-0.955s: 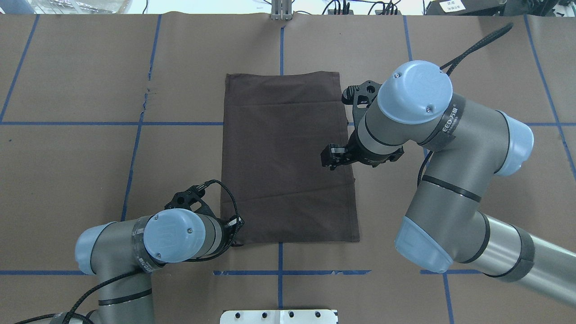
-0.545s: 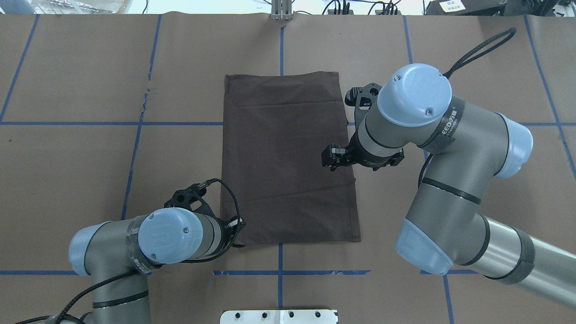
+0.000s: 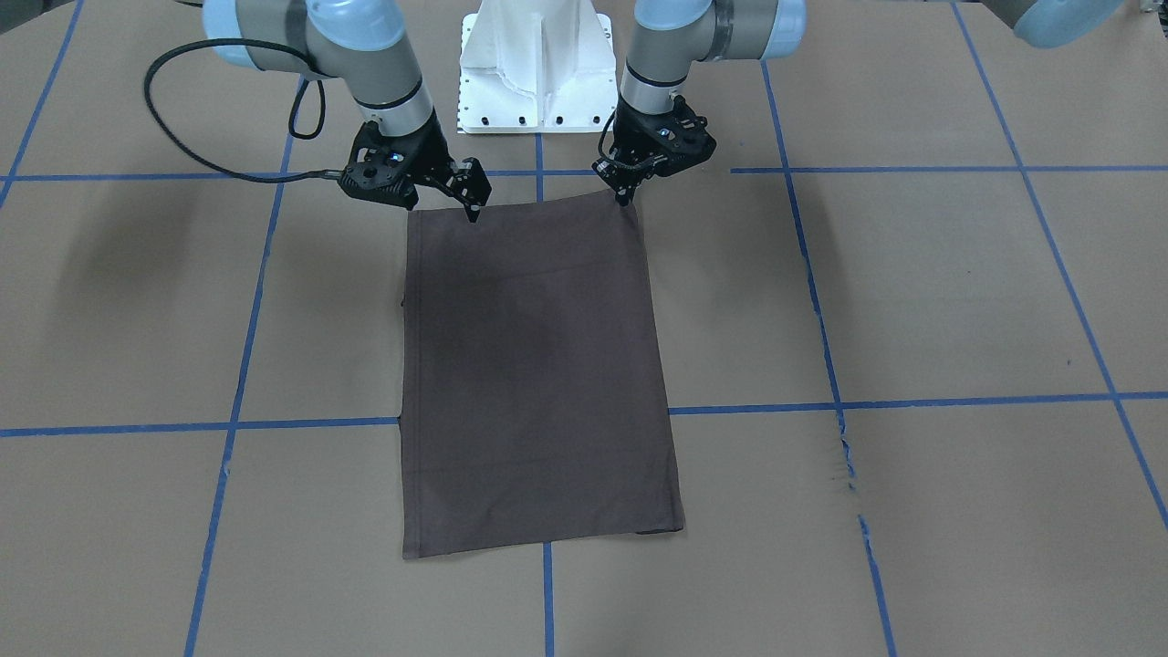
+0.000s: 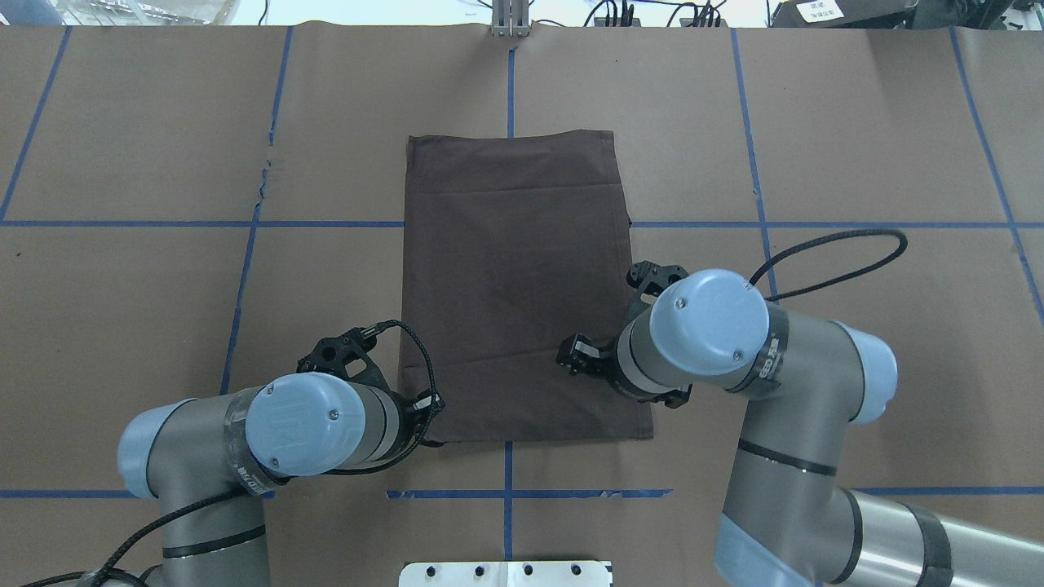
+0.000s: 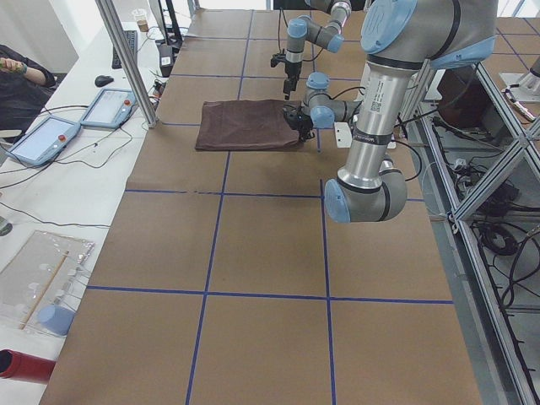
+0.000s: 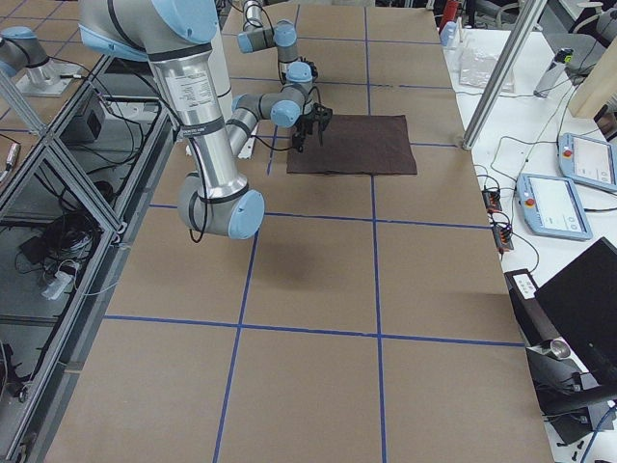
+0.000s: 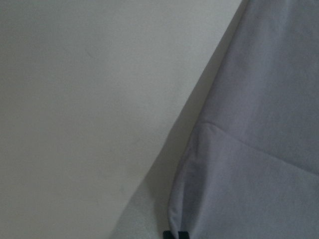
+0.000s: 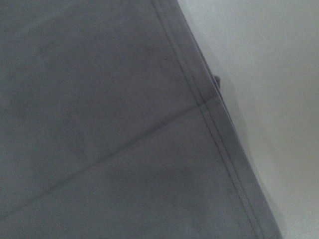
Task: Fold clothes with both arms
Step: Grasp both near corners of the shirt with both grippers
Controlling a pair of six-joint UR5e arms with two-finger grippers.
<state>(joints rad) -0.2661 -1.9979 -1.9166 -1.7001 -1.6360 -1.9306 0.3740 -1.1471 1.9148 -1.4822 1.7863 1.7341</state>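
Observation:
The dark brown T-shirt [image 4: 522, 285] lies flat on the table, folded to a tall rectangle; it also shows in the front view [image 3: 538, 365]. My left gripper [image 4: 431, 406] is down at its near left corner, shown in the front view [image 3: 626, 196] with the jaws together on that corner. The left wrist view shows the corner [image 7: 199, 199] puckered up at the fingertips [image 7: 175, 234]. My right gripper [image 4: 571, 359] hovers open over the near right part of the shirt, just inside its near edge [image 3: 470, 205]. The right wrist view shows cloth, a stitched hem [image 8: 209, 114] and bare table beside it.
The white pedestal base [image 3: 538, 64] stands on the robot's side of the shirt's near edge. Brown paper with blue tape lines covers the table, with a small tear [image 4: 265, 175] at the far left. Pendants [image 5: 42, 139] and a metal post [image 5: 126, 59] stand at the far side.
My right arm has swung back toward the robot, carrying its gripper from the shirt's right mid edge to its near right part. The left arm has barely moved.

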